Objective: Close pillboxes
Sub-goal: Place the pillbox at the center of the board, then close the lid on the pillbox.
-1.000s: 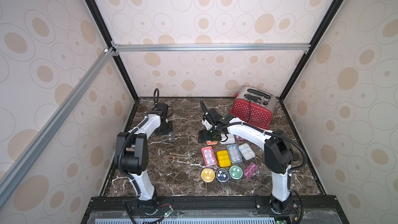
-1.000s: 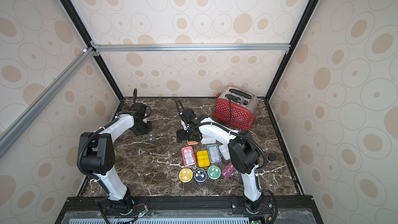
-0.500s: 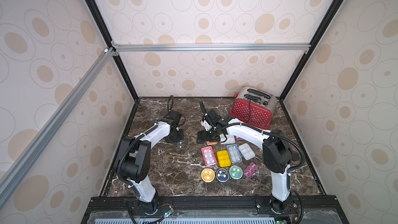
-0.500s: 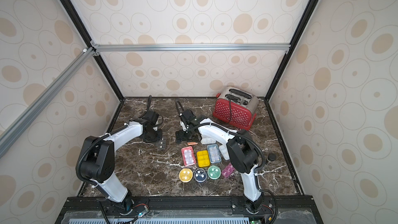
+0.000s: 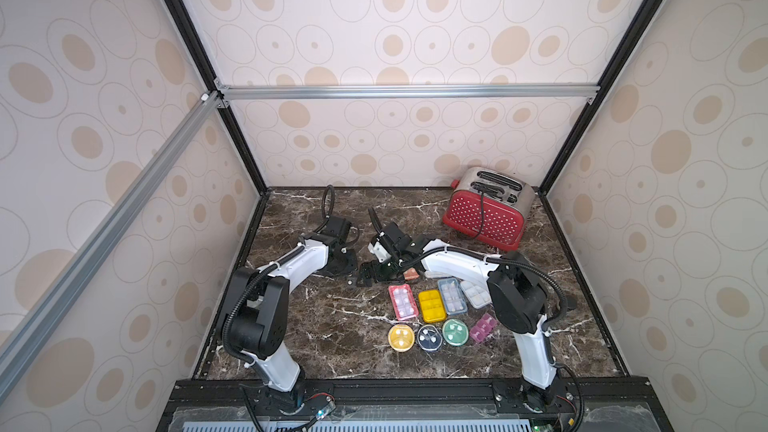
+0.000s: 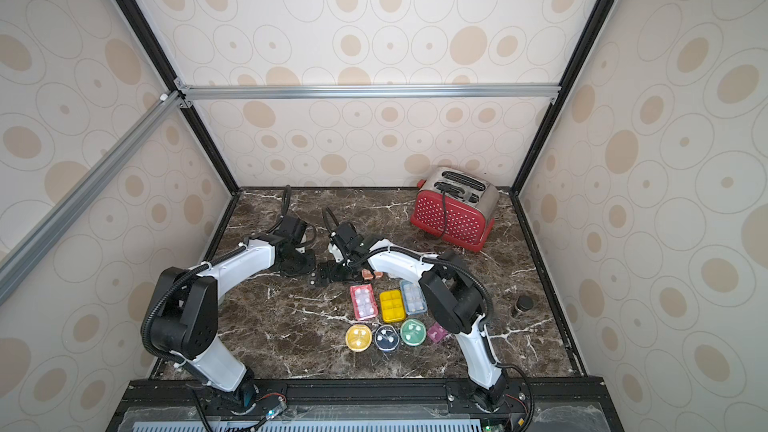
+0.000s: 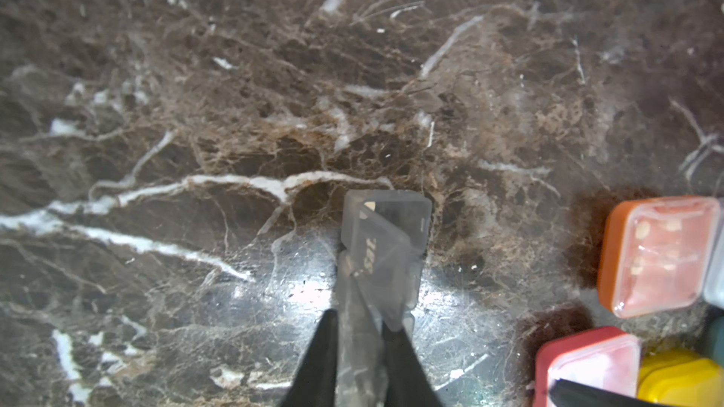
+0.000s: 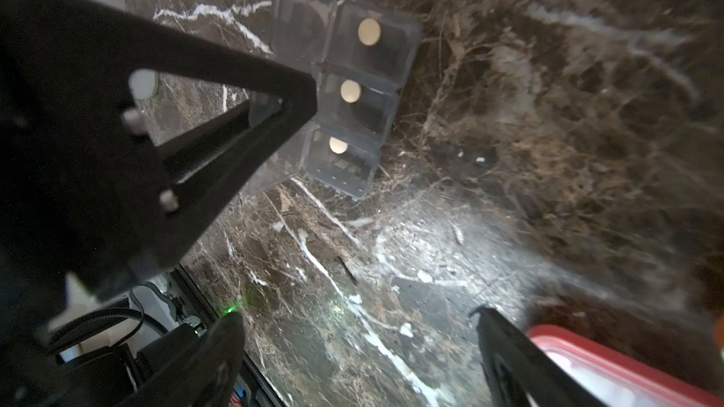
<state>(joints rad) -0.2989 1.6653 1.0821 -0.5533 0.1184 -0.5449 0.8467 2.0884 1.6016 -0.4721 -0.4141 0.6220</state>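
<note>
The left claw (image 7: 362,323) is pinched narrowly on one end of the clear pillbox (image 7: 386,225), a strip lying on the counter (image 7: 196,92) and running straight out ahead of its fingers. One lid flap stands tilted up, and the right wrist view shows a pill in each of three uncovered cells. That hold seems meant to pin the light strip so it will not skid when a lid is pressed. The right claw (image 8: 356,315) is spread wide and empty with the strip ahead of it, probably poised to push flaps down. Off to one side of the left claw sit the orange pillbox (image 7: 662,252), red pillbox (image 7: 587,366) and yellow pillbox (image 7: 681,377), lids apparently down.
</note>
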